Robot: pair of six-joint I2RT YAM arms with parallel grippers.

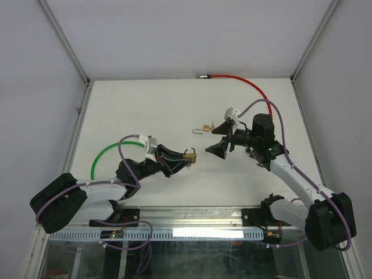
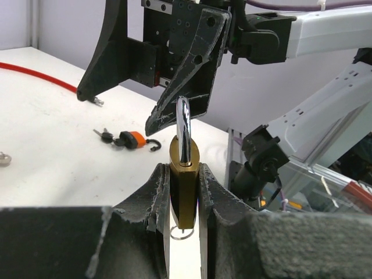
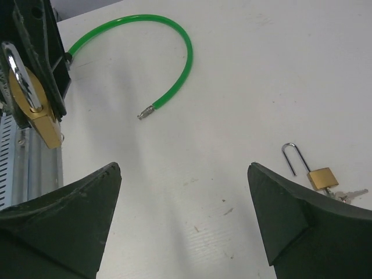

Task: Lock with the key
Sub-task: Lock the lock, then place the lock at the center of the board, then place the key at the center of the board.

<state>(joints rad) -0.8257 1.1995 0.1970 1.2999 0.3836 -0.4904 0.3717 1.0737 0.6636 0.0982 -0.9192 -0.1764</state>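
Note:
My left gripper [image 2: 185, 200] is shut on a brass padlock [image 2: 185, 192], held upright with its steel shackle [image 2: 183, 131] pointing up. A thin wire ring [image 2: 182, 233] hangs under the lock's bottom; the key itself is hidden. From above, the padlock [image 1: 190, 156] sits in the left gripper [image 1: 185, 161] near the table's middle. My right gripper [image 1: 219, 147] faces it from the right, a short gap away, open with nothing between its fingers [image 3: 93, 197]. The right wrist view has the held padlock [image 3: 36, 113] at its left edge.
A second small padlock [image 3: 321, 177] with its shackle open lies on the table [image 1: 145, 110] beside loose keys [image 3: 349, 195], behind the right gripper. A green cable [image 1: 104, 152] curves at the left. A red cable [image 1: 238, 78] runs along the back edge.

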